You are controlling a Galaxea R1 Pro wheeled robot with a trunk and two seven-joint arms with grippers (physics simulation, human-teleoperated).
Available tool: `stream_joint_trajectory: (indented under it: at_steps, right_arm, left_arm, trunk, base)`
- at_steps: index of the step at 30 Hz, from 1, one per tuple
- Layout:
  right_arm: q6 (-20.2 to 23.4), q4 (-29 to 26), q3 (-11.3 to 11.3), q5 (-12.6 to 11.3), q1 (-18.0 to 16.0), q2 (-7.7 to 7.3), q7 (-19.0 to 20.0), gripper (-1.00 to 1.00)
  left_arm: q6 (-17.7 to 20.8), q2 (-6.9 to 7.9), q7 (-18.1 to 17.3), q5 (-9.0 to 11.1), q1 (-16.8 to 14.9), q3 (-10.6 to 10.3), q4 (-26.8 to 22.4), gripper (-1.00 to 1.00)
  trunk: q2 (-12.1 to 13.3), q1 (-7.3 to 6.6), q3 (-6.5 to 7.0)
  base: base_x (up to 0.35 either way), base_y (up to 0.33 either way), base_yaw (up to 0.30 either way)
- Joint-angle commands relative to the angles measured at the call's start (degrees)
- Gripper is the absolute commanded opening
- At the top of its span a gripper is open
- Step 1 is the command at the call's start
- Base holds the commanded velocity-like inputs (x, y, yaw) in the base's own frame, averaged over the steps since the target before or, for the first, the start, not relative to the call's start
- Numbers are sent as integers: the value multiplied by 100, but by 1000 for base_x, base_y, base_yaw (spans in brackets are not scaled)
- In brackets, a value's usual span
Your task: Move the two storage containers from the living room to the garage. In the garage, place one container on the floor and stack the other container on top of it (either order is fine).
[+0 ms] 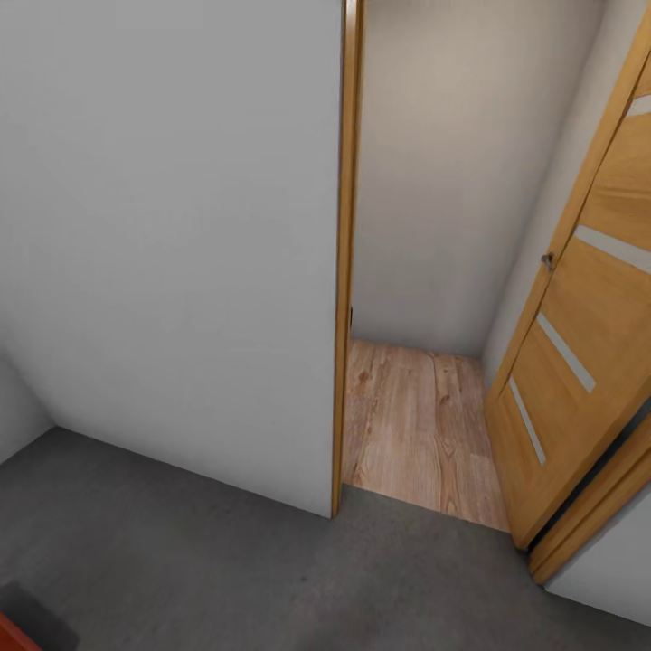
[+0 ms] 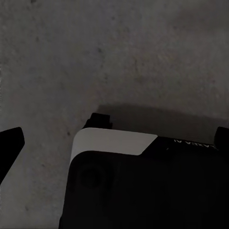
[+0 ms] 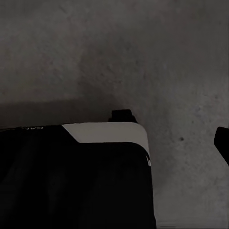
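Setting: the head view looks down at a doorway from the garage side, with dark grey speckled concrete floor [image 1: 226,551] in the foreground.
Doorway: a wood-framed opening [image 1: 347,262] leads to a strip of light wood plank floor [image 1: 416,425] and a plain pale wall beyond.
Door: a light wood door [image 1: 588,316] with narrow frosted strips stands swung open at the right, its small handle near the frame edge.
Wall: a plain white-grey wall [image 1: 172,235] stands left of the doorway and meets the concrete.
Storage container: a small red-orange corner [image 1: 11,636] shows at the lower left edge of the head view, sitting low by the concrete; too little shows to tell what it holds, or whether it is one bin or two.
Left gripper: the left wrist view shows two dark fingertips [image 2: 10,143] over the concrete and the robot's black and white base [image 2: 143,181]; the fingers are spread wide.
Right gripper: the right wrist view shows a dark fingertip [image 3: 222,140] at the picture's edge, over concrete, beside the same base [image 3: 76,176]; its opening cannot be told.
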Motion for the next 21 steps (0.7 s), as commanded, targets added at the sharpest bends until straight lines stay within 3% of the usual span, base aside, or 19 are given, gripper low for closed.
stream_joint_trajectory:
  at_steps: [1,8,21]
  right_arm:
    - [125,19,49,-26,-6,2,104,100]
    - [721,16,49,-1,-8,-5,462,100]
    - [750,11,50,-2,-10,0,453,100]
  left_arm:
    - [-4,0,14,48,2,-18,2,100]
    - [239,-1,5,47,6,-18,2,100]
    - [263,2,5,37,7,-18,-6,100]
  trunk:
    - [-5,0,-6]
    - [-5,0,-6]
    - [-5,0,-6]
  base:
    - [0,0,0]
    - [0,0,-18]
    - [0,0,-229]
